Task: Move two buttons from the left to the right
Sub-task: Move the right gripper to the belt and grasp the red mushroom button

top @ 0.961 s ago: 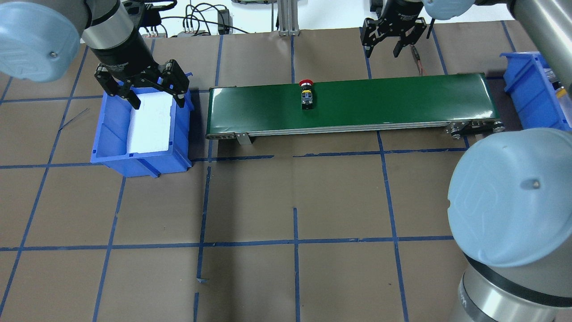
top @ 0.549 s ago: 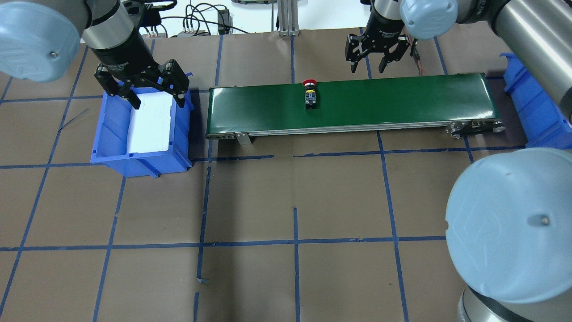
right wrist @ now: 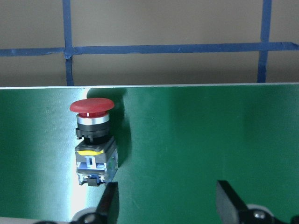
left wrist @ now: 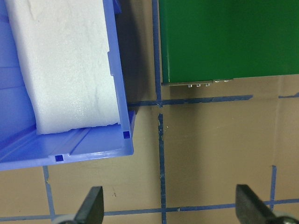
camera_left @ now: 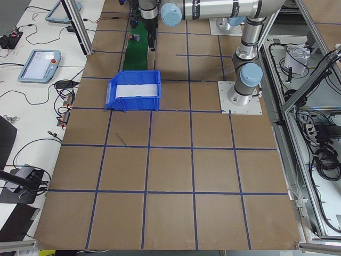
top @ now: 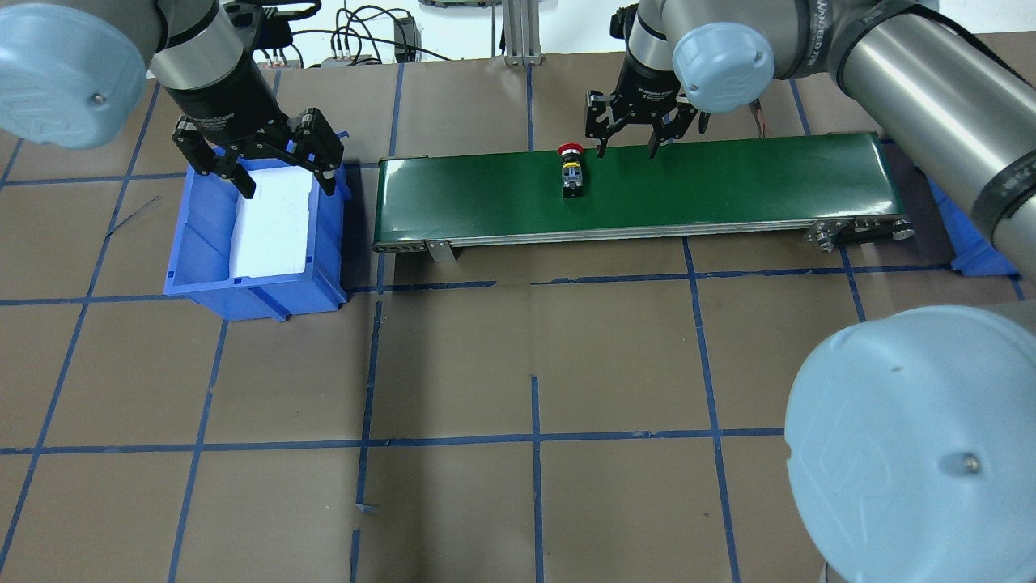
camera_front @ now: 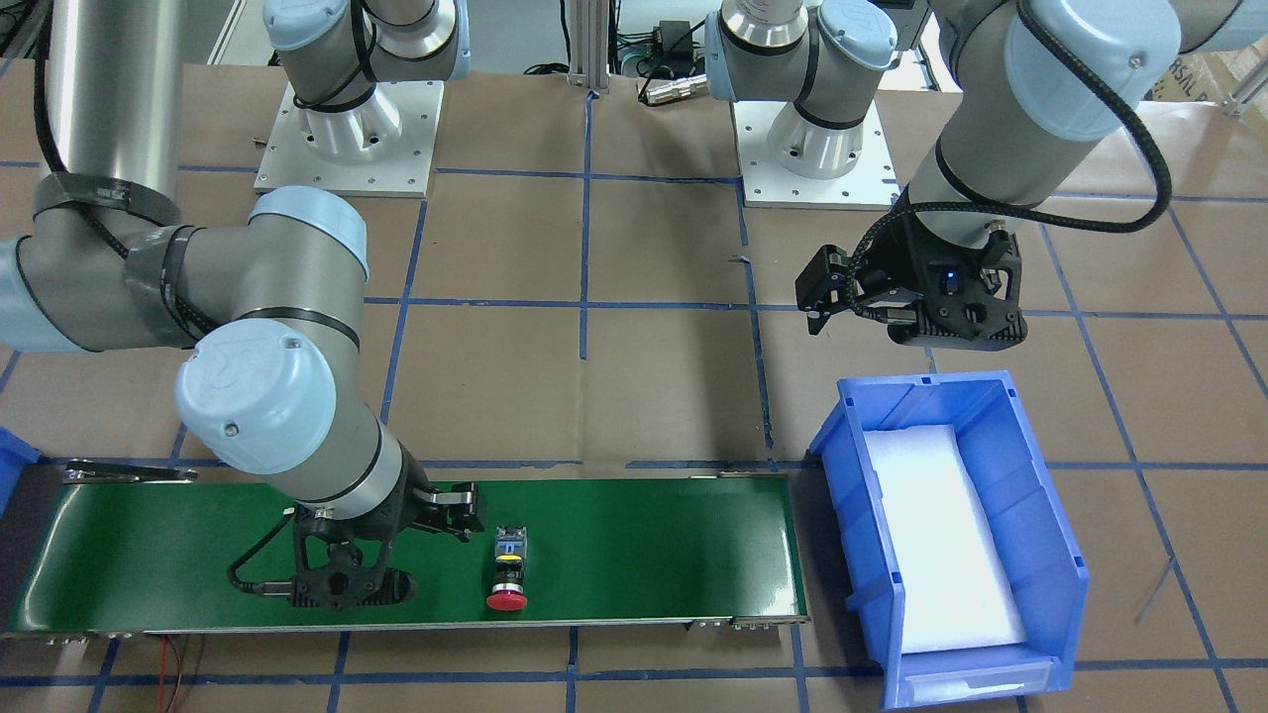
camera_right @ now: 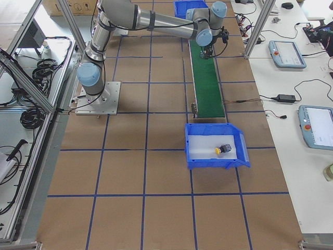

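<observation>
Overhead exterior belt: red button lying there.
Right fingers: wide apart, empty, beside button.
Left fingers: wide apart, empty, above bin.

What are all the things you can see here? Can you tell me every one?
red button: one, red cap, lying on the belt
yellow button: one, yellow cap, in the right bin
blue bins: two, blue, left and right of the belt
foam pads: two, white, one in each bin
belt: one, green, between the bins
table: one, brown with blue tape lines
left tool: one, black, open, above the left bin
right tool: one, black, open, over the belt beside the red button
</observation>
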